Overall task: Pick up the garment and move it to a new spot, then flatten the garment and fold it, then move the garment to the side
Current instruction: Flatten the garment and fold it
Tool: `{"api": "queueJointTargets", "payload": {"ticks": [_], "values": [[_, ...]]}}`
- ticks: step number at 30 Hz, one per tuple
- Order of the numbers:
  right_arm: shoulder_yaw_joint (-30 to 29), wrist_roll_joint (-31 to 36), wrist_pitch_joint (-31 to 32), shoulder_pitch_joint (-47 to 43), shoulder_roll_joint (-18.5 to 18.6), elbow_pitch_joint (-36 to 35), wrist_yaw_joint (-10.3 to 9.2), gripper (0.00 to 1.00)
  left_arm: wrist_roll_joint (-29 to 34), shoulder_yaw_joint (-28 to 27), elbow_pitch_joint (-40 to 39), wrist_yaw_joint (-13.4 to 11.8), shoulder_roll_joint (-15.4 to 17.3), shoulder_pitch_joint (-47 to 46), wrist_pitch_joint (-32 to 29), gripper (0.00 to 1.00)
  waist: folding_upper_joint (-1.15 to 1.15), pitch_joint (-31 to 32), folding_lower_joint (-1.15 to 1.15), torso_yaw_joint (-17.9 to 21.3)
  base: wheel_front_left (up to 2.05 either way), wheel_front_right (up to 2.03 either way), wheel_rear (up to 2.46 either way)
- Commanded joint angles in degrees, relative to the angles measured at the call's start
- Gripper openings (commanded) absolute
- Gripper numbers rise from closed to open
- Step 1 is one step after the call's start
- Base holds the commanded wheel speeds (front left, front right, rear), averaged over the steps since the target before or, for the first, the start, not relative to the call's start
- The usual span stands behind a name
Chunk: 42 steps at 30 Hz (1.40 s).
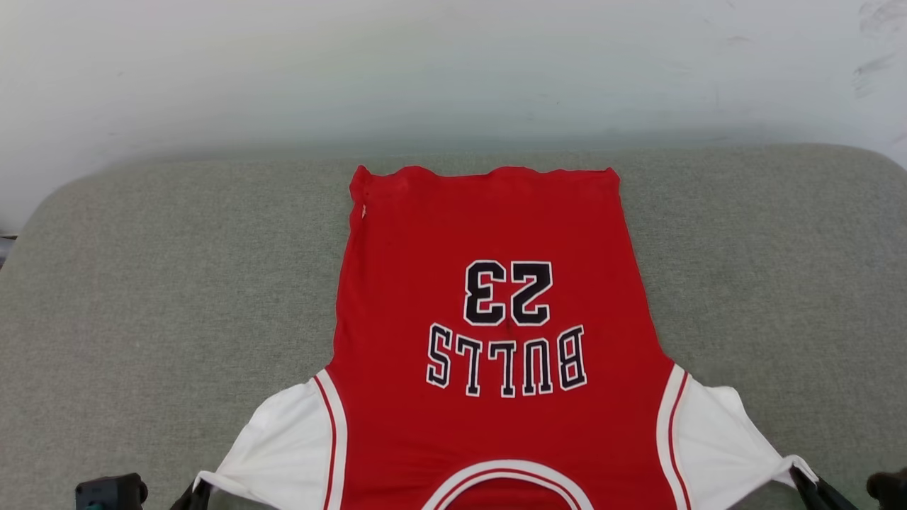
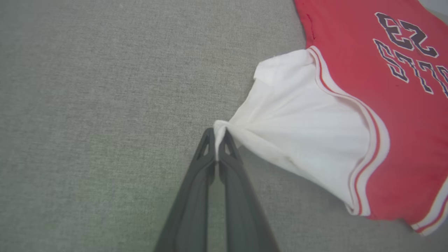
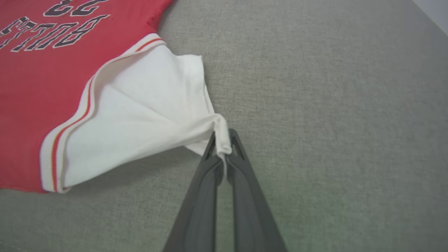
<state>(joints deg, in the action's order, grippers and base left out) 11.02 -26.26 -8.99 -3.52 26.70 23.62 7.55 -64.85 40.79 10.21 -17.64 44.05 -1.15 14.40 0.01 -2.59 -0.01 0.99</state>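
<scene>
Red shirt lies print-up on the grey-green cushion, mid-frame in the head view, hem toward 12 o'clock, collar at 6 o'clock, lettering upside down to you. Your left gripper, at 7 o'clock, is pressed together on the cuff tip of one white sleeve. Your right gripper, at 5 o'clock, pinches the other sleeve the same way. Both sleeves are drawn taut into points and, going by the shadows, are lifted slightly off the cushion; the body looks flat, few wrinkles. Handling guess: thin, light, floppy knit, no stiffness, stretches before it slides, so tugging the cuff tips will likely distort the sleeves more than shift the body. Not fragile, probably not slippery on this nubby cloth. For folding, better holds are likely the shoulders by the striped trim or the hem corners at 11 and 1 o'clock.
</scene>
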Motion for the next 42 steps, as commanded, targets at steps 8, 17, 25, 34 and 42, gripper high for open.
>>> {"api": "queueJointTargets", "payload": {"ticks": [8, 17, 25, 34, 42], "values": [[-6.2, 2.0, 3.3, -6.5, -2.5, -4.8, -0.12, 0.0, 1.8, -1.2, -2.8, -1.7, -0.6, 2.4, 0.7, 0.0, -0.01, -0.3, 0.01, -0.4, 0.0, 0.0, 0.0], [-11.7, 3.5, 4.6, -4.7, -3.0, -9.5, -0.1, 1.0, 5.2, -0.5, -7.2, -4.0, -0.7, -0.2, 0.6, 0.0, -0.01, -1.6, 0.01, -1.4, 0.0, 0.0, 0.0], [-18.7, 5.5, 6.7, 2.6, 0.6, -19.7, -0.1, 1.0, 8.4, -0.3, -13.0, -6.8, -1.4, -2.8, 0.6, 0.0, -0.01, -5.6, 0.01, -3.2, 0.0, 0.0, 0.0], [-17.6, 4.4, 17.1, 23.9, 8.5, -27.1, -0.1, 1.0, 12.8, -0.4, -17.4, -7.7, -2.8, -8.3, 0.7, 0.0, -0.01, -14.7, 0.01, -7.5, 0.0, 0.0, 0.0], [-7.8, -1.1, 34.0, 46.0, 12.1, -21.8, -0.1, 1.0, 16.4, -1.1, -16.8, -5.5, -6.6, -13.7, 0.8, 0.0, -0.01, -23.2, 0.01, -12.0, 0.0, 0.0, 0.0]]}}
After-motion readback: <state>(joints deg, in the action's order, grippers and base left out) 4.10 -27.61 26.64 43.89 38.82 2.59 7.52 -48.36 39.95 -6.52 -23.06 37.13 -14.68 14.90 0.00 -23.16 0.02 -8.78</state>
